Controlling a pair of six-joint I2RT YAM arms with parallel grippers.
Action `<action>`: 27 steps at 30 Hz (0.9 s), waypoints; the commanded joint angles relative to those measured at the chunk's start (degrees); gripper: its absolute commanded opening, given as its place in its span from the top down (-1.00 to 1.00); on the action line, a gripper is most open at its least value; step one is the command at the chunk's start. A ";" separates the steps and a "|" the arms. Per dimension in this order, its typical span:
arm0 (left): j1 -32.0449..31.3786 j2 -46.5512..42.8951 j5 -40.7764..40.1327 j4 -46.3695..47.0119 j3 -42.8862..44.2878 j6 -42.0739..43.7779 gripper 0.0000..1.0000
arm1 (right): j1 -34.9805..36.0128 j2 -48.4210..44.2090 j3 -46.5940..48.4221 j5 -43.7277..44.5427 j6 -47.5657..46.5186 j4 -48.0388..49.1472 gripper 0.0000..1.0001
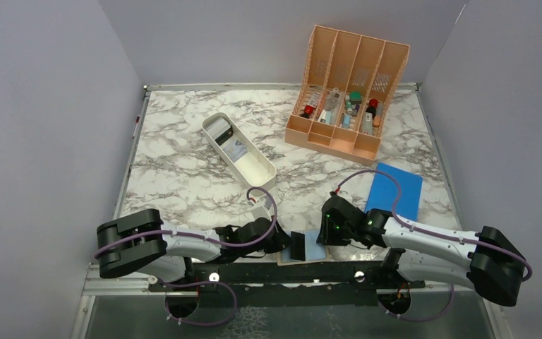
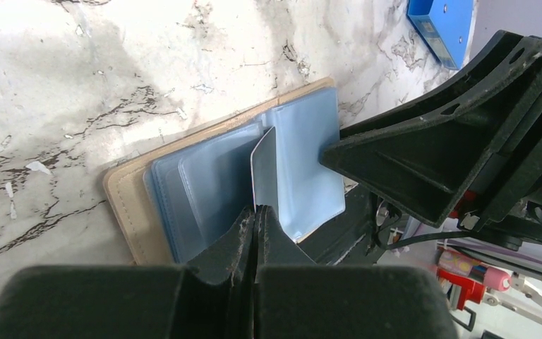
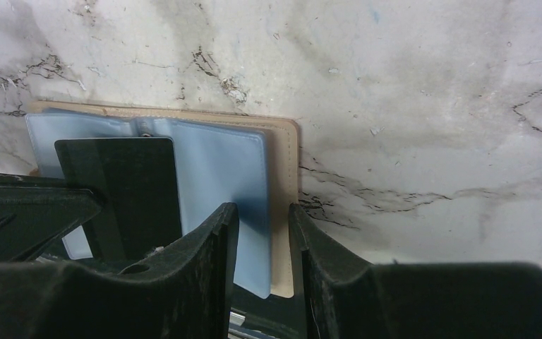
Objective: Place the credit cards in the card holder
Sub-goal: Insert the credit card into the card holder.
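Note:
The card holder (image 1: 312, 253) lies open at the table's near edge, blue-grey pockets up, tan rim showing (image 2: 123, 205). My left gripper (image 2: 256, 212) is shut on a credit card (image 2: 264, 169) and holds it on edge over the holder's middle fold; in the right wrist view this card (image 3: 123, 191) looks black. My right gripper (image 3: 263, 212) is slightly open, its fingers astride the holder's right edge (image 3: 286, 176). In the top view the left gripper (image 1: 289, 244) and the right gripper (image 1: 324, 233) face each other over the holder. More cards (image 1: 234, 147) lie in a white tray.
The long white tray (image 1: 257, 169) lies diagonally at mid-table. A peach slotted organizer (image 1: 346, 92) with small items stands at the back right. A flat bright-blue rectangle (image 1: 394, 191) lies right of the right gripper, also in the left wrist view (image 2: 441, 21). The table's near edge runs under the holder.

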 commanded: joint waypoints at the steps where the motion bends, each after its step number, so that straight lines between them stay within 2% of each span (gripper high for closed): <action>1: -0.47 0.96 -1.70 -0.13 0.54 -1.38 1.00 | 0.24 2.93 -2.70 -3.09 1.01 4.99 0.28; 12: -0.46 0.07 -2.70 1.39 -0.13 -5.40 1.00 | 0.26 3.05 -3.08 -4.51 1.08 6.54 0.27; 27: -0.88 3.21 -4.80 3.12 1.17 -5.84 1.00 | 0.26 5.08 -3.02 -5.48 0.78 8.49 0.26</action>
